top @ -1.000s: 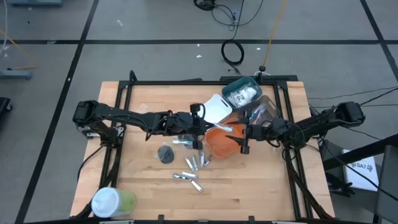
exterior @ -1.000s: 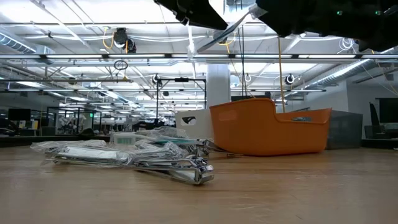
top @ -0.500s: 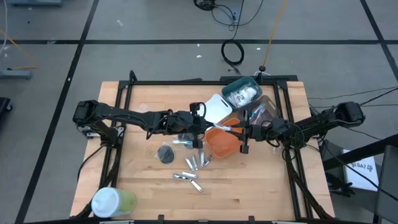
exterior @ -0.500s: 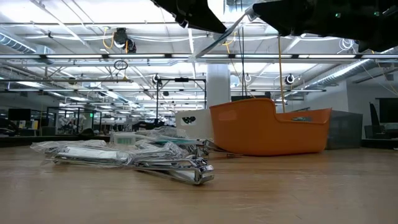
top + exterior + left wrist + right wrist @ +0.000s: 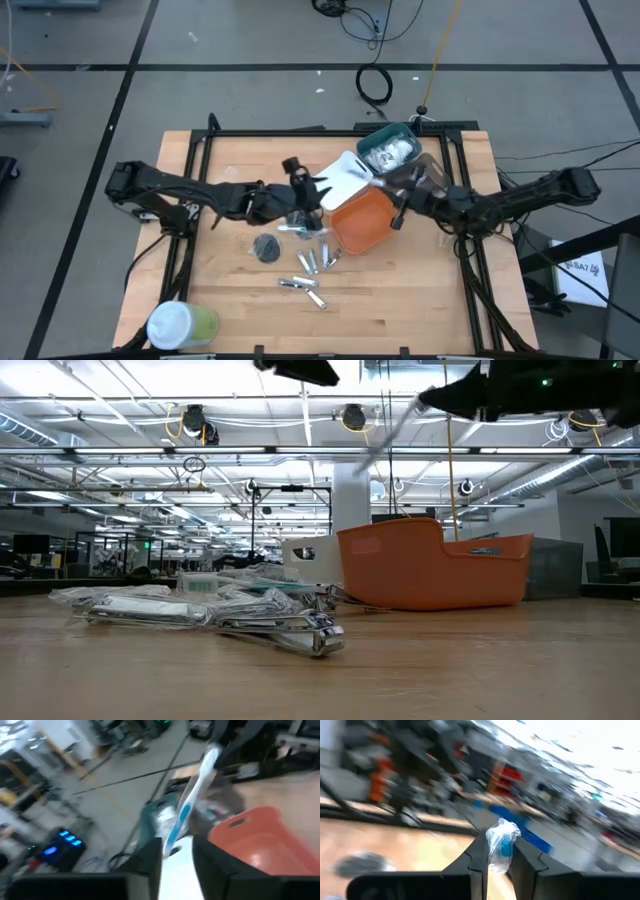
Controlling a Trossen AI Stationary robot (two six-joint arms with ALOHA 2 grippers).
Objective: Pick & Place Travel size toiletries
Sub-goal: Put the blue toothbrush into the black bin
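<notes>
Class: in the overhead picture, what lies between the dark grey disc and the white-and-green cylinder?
Nothing: the high view shows only bare wooden table between the dark grey disc and the white-and-green cylinder.

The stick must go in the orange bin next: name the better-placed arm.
Right. The right gripper holds the blue-white stick at the orange bin's edge; the left gripper stands farther away.

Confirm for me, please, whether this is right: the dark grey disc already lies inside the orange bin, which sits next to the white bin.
Not quite. In the high view the dark grey disc lies on the bare table, on the left arm's side of the orange bin, not inside it. That bin does sit next to the white bin. The right hand holds a wrapped stick at the orange bin's rim. The left hand is beside the white bin.
</notes>
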